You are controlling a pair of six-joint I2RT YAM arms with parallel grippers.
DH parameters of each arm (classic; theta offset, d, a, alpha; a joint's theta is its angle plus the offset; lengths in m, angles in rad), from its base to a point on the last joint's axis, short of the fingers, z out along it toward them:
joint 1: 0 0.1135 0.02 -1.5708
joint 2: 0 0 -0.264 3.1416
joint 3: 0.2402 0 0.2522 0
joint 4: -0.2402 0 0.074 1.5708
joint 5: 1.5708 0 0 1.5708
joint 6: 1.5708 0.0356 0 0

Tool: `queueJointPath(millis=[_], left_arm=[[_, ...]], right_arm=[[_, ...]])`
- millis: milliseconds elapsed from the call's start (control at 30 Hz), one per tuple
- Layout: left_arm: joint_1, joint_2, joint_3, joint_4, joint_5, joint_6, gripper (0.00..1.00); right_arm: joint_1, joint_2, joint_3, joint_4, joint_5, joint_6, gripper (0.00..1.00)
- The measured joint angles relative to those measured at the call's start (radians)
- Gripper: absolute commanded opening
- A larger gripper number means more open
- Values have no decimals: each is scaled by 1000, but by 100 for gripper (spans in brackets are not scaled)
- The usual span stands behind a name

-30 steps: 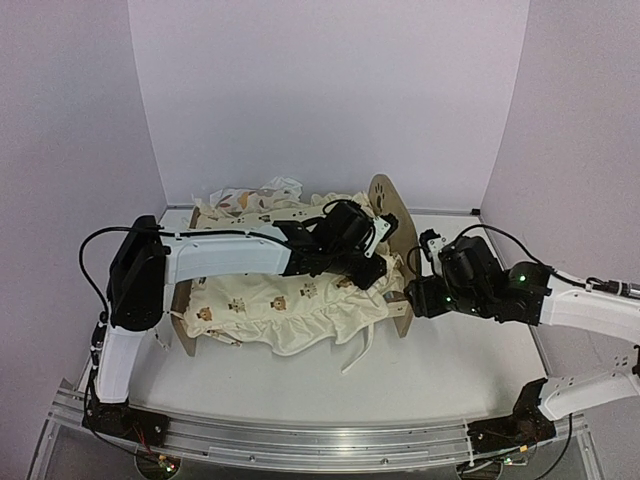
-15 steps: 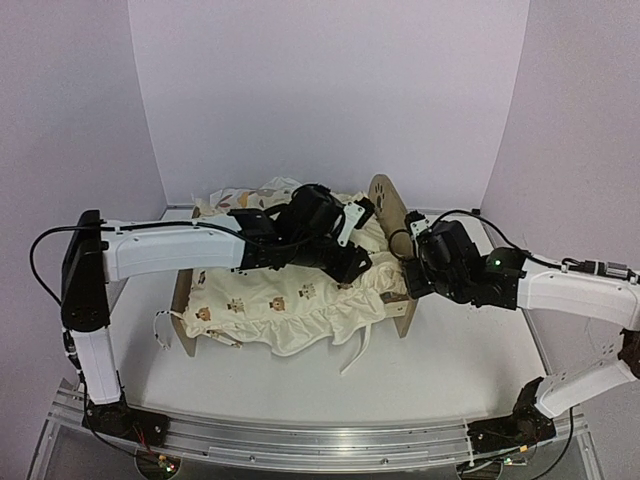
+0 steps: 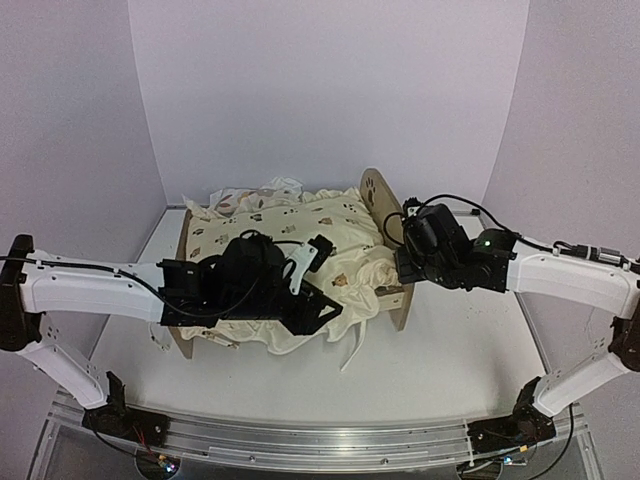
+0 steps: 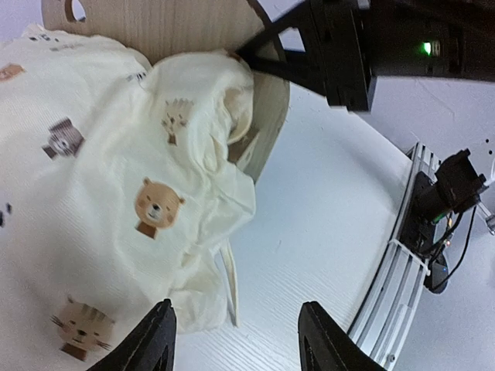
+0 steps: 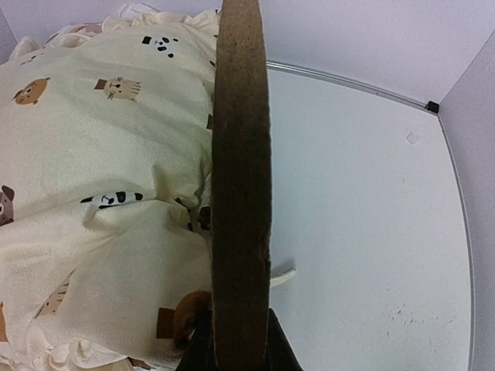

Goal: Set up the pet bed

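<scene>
Your right jaws are clenched across the top edge of one rounded end board of the small light plywood pet bed [image 5: 241,154], pinching it from both sides. Your left jaws stand released and empty, hovering over the front side of that bed, above the cream animal-print ruffled quilt [image 4: 116,193]. The bed stands on the white bench [image 3: 450,350], with the quilt draped over it and bunched against the gripped board.

Judgement: the bed is being dressed with the frame steadied. Next, take the bunched corner in the left jaws and draw it flat without tipping the frame.
</scene>
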Motion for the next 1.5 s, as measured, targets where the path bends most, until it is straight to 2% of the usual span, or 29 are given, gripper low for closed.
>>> queueJointPath(millis=[300, 367, 500, 567, 933, 1367, 1500], left_arm=[[-57, -20, -238, 222, 17, -6, 65], [-58, -12, -261, 263, 18, -9, 72], [-58, 31, -274, 340, 7, -23, 95], [-58, 58, -286, 394, 8, -32, 98], [-58, 241, -295, 604, -26, 25, 92], [-61, 551, -297, 1161, -236, 198, 91], [-56, 598, -285, 1242, -245, 235, 85]], right_arm=[[64, 77, 162, -98, 74, -4, 0], [71, 90, 187, -109, 86, -8, 0], [95, 122, 239, -132, 113, -13, 0], [110, 138, 268, -142, 132, -16, 0], [186, 190, 371, -179, 220, -35, 0], [202, 208, 390, -185, 241, -27, 0], [205, 208, 391, -187, 243, -23, 0]])
